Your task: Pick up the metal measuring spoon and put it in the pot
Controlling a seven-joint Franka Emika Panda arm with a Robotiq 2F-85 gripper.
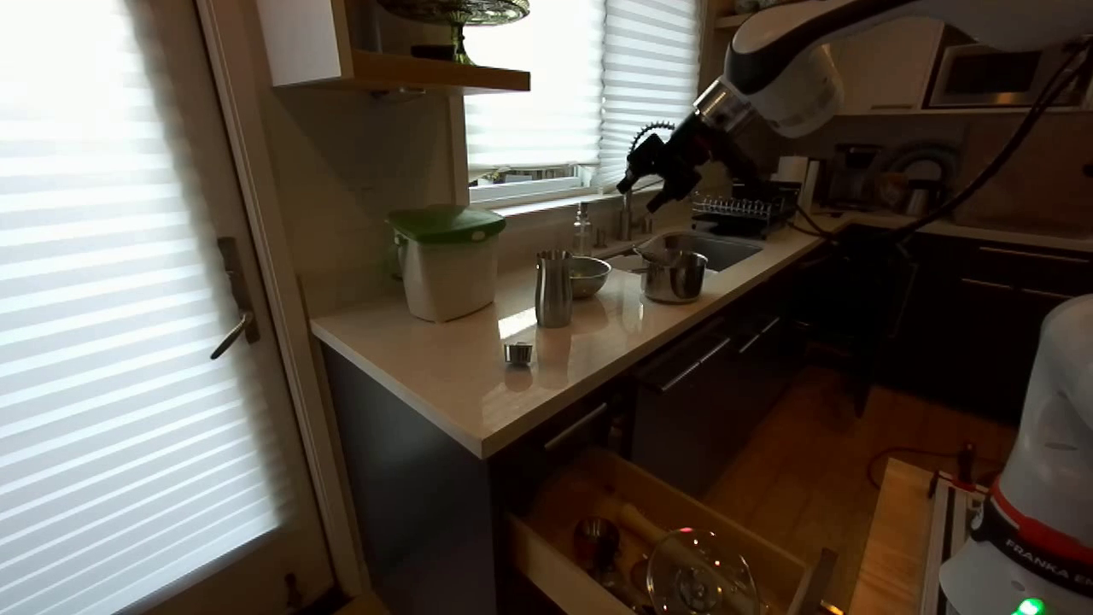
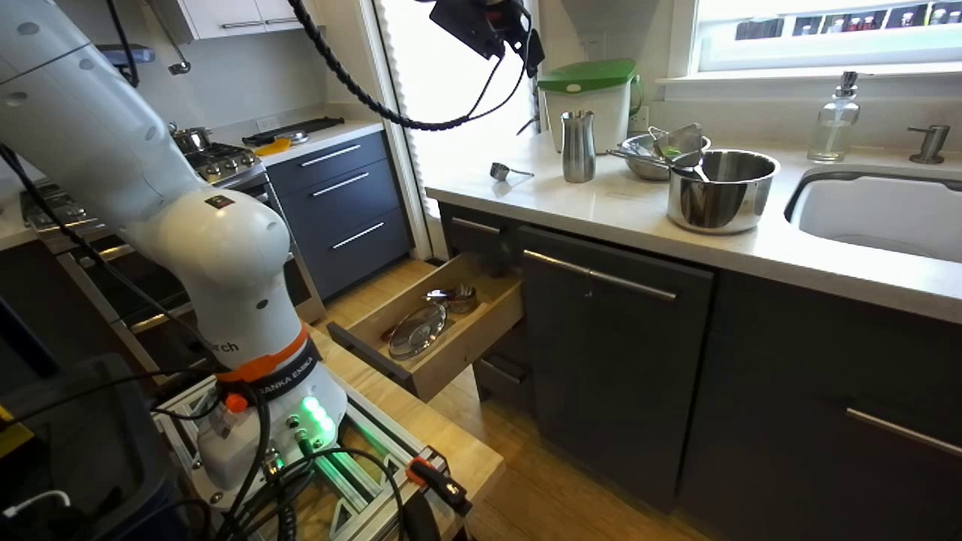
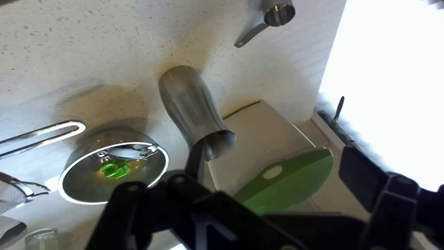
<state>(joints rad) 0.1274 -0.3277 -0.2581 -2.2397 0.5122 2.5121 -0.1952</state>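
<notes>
Hand spread wide, empty — sweep low for the measuring spoon near the front corner of the counter and we could topple the tall cup.

On the bench you have a tall metal cup standing upright, with a white container near it under a green lid. Beside the cup sits a metal bowl; your wrist view shows a green piece inside. Further along, you see a soap dispenser near the sink. Below, a drawer stands pulled out, holding a glass lid. Up on a shelf, you find a green glass stand.
</notes>
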